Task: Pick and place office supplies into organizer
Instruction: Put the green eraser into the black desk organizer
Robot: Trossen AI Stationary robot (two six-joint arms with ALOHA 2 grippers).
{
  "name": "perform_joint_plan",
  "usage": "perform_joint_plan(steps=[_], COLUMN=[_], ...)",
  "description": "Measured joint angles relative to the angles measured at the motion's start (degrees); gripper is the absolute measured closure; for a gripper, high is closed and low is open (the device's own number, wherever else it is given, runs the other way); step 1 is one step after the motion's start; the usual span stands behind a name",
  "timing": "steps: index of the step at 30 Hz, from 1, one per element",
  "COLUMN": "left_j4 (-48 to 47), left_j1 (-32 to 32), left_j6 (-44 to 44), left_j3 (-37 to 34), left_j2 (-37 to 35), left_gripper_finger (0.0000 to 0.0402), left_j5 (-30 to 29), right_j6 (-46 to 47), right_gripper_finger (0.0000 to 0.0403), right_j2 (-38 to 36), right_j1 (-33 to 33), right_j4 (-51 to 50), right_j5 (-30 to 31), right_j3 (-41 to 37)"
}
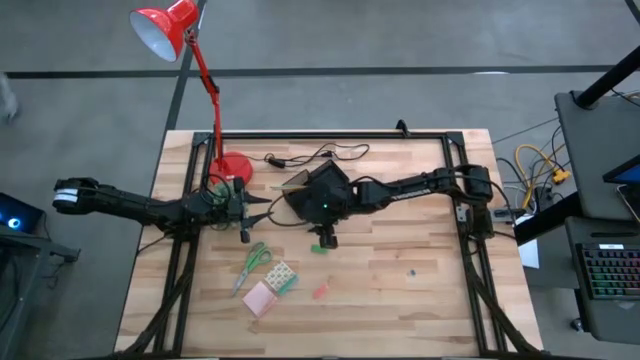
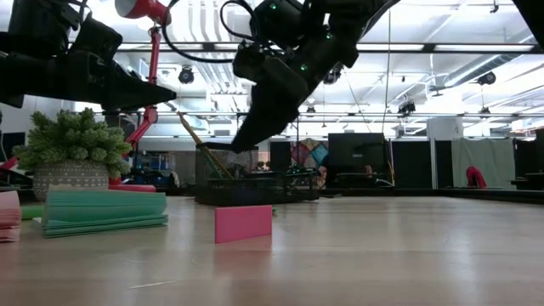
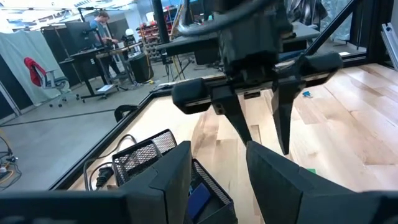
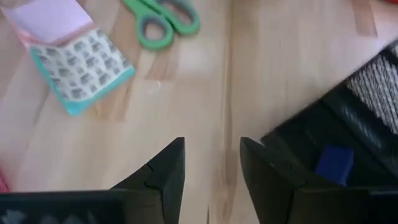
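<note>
The black mesh organizer (image 1: pixel 296 186) stands at the table's far middle, half hidden under my right arm; a blue item (image 4: pixel 333 159) lies inside it. My right gripper (image 4: pixel 211 142) hangs open and empty above bare wood just near of the organizer. My left gripper (image 3: pixel 217 149), also open and empty, hovers level at the organizer's left side, pointing at the right gripper (image 3: pixel 270 140). Green-handled scissors (image 1: pixel 254 266), a green-white patterned block (image 1: pixel 282 277) and a pink sticky-note pad (image 1: pixel 260 298) lie flat nearer the near edge. A small green piece (image 1: pixel 320 248) lies under the right gripper, a red piece (image 1: pixel 321 291) farther near.
The red lamp's round base (image 1: pixel 232 167) and a black cable (image 1: pixel 312 156) sit by the far edge, close to the left gripper and the organizer. A tiny piece (image 1: pixel 410 270) lies on the right half. Black frame rails (image 1: pixel 470 250) run along the table's sides.
</note>
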Motion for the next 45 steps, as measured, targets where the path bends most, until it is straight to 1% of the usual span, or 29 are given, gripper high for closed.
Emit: perform_joint_plan(steps=[6, 8, 24, 30, 34, 38, 45], left_j4=[-0.02, -0.02, -0.02, -0.02, -0.02, -0.02, -0.02], left_j1=[0.00, 0.00, 0.00, 0.00, 0.00, 0.00, 0.00], left_j6=[0.00, 0.00, 0.00, 0.01, 0.02, 0.01, 0.01], left_j3=[0.00, 0.00, 0.00, 0.00, 0.00, 0.00, 0.00], left_j2=[0.00, 0.00, 0.00, 0.00, 0.00, -0.02, -0.01], left_gripper_finger=[0.0259, 0.0259, 0.0259, 0.0259, 0.0259, 0.0259, 0.0259], left_j5=[-0.01, 0.00, -0.01, -0.01, 0.00, 0.00, 0.00], right_j6=[1.28, 1.32, 6.46, 6.34, 6.55, 6.57, 6.81], right_gripper_finger=[0.0266, 0.0269, 0.0275, 0.0275, 0.0276, 0.0264, 0.0225], right_j2=[0.00, 0.00, 0.00, 0.00, 0.00, 0.00, 1.11], right_j1=[2.53, 3.25, 5.77, 7.23, 8.20, 8.96, 9.82], right_j4=[-5.42, -6.55, -10.53, -10.21, -7.43, -4.09, -1.26], right_j5=[9.38, 10.75, 10.83, 10.69, 10.63, 10.65, 10.83], right_j3=[-0.05, -0.05, -0.71, -2.24, -3.99, -4.53, -4.55])
